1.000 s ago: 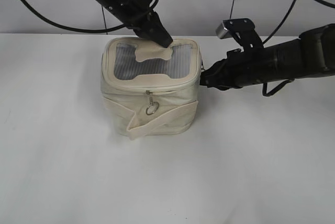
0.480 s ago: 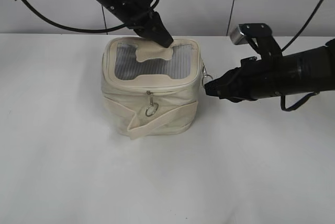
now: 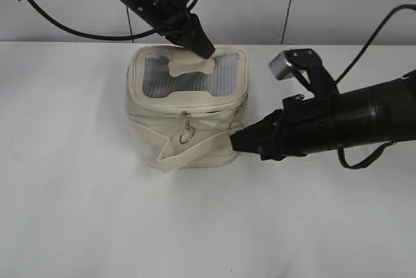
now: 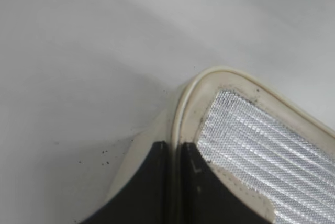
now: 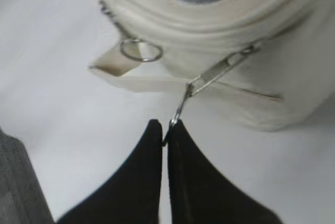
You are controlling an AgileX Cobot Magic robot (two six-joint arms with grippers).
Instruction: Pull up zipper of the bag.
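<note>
The table (image 3: 78, 213) is white and carries the bag (image 3: 188, 106) at centre-far. The bag stands upright, lid panel facing up and tilted toward the camera, long axis running left to right. The strap (image 3: 195, 149) crosses its near face, sloping down to the left.

The right gripper (image 3: 235, 140) reaches in from the right, pointing left at the bag's near-right lower corner. Its jaws are pressed together on the ring pull (image 5: 177, 114) of one slider (image 5: 220, 69); the pull is drawn taut toward the fingertips.

The left gripper (image 3: 207, 50) slants down from the far left onto the lid's far edge. Its jaws stand narrow, pinching the rim (image 4: 175, 130).

The zipper (image 3: 195, 113) runs horizontally under the lid edge. A second ring pull (image 3: 187, 136) hangs loose on the near face.
</note>
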